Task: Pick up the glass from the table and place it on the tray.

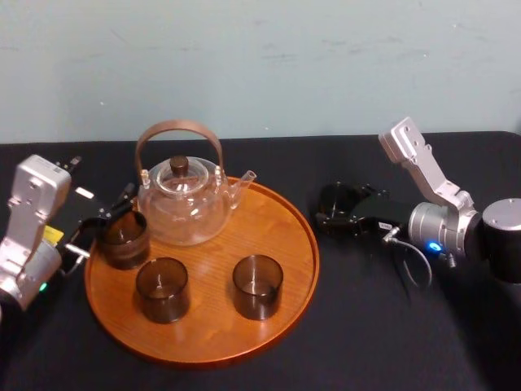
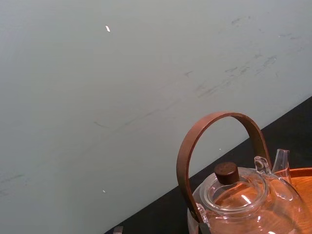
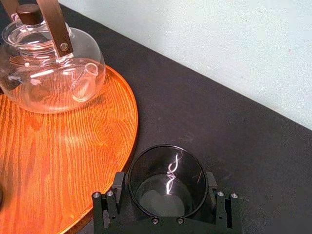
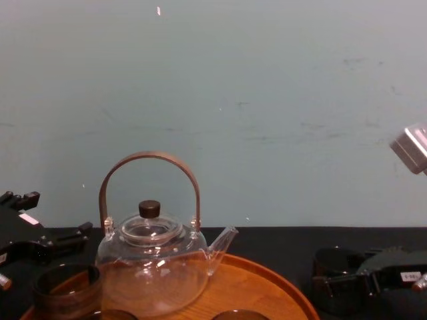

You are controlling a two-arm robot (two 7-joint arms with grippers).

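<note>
Glass: short, dark, upright against the black tabletop, just beside the right rim of the tray. Hard to say whether sitting on the cloth or a hair off it, but definitely not on the tray yet.

Right gripper around it from the side, low on the wall, one of the fingers on each flank. Spread a little wider than the glass. Fully open, so reads as just framing it, not pinching it. Makes sense as an approach: from the side, keeping the mouth up and level for a short hop over the low rim.

Plenty of bare wood on the tray's right side, so probably the landing spot. Teapot at the back left with its spout poking rightward, three other glasses toward the front and left. Worth steering clear of that spout and the nearest glass on the way in.

Left gripper parked by the tray's left rim, right next to one of those glasses. Open.

Next up, presumably: grip, lift, shift left, set down.
</note>
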